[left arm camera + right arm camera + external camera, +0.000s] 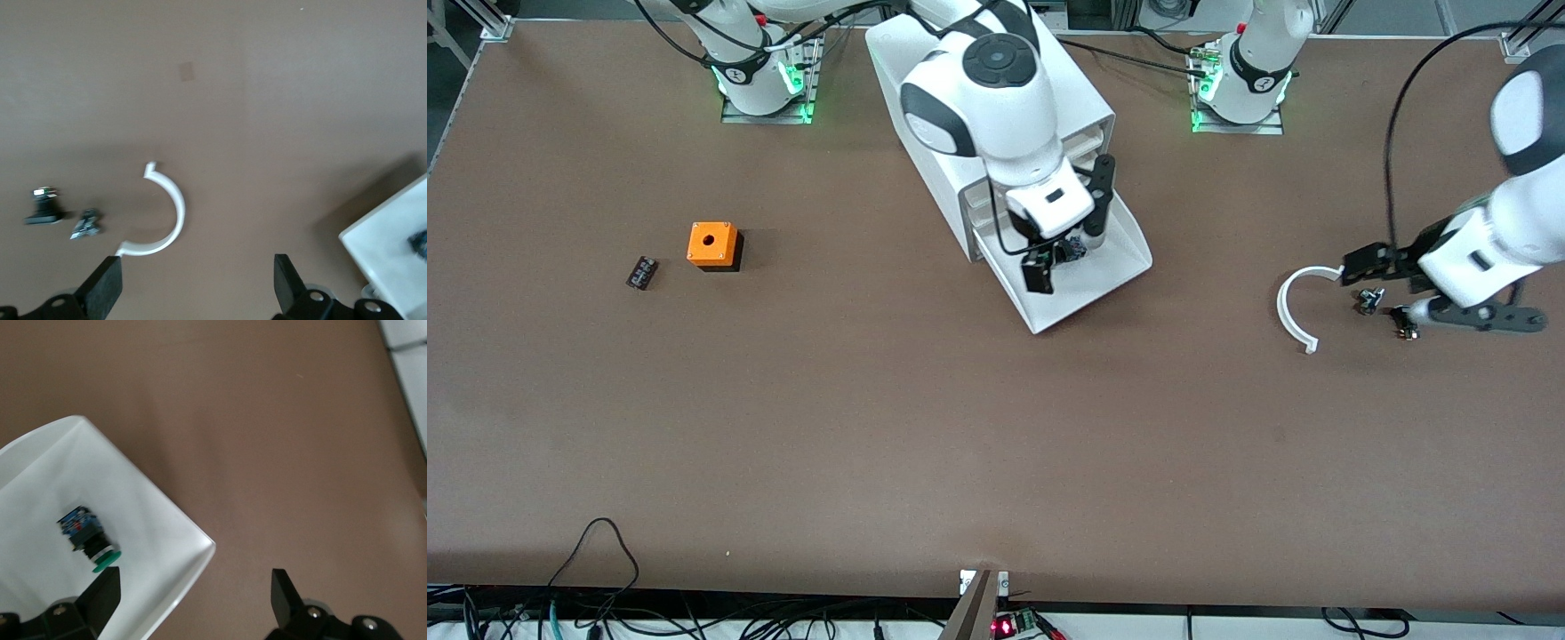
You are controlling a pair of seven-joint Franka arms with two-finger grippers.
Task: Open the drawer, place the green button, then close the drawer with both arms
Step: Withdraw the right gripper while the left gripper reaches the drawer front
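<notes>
Two steps look done: drawer (1103, 267) pulled out, green button (90, 537) lying inside. Right gripper (193, 597) hovers above, fingers released; left gripper (197, 287) (spread, empty) waits over the surface (871, 427). Closing remains.

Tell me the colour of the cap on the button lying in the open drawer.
Green. The button has a round green cap on a dark blue-grey body, best seen in the right wrist view, inside the white drawer.
</notes>
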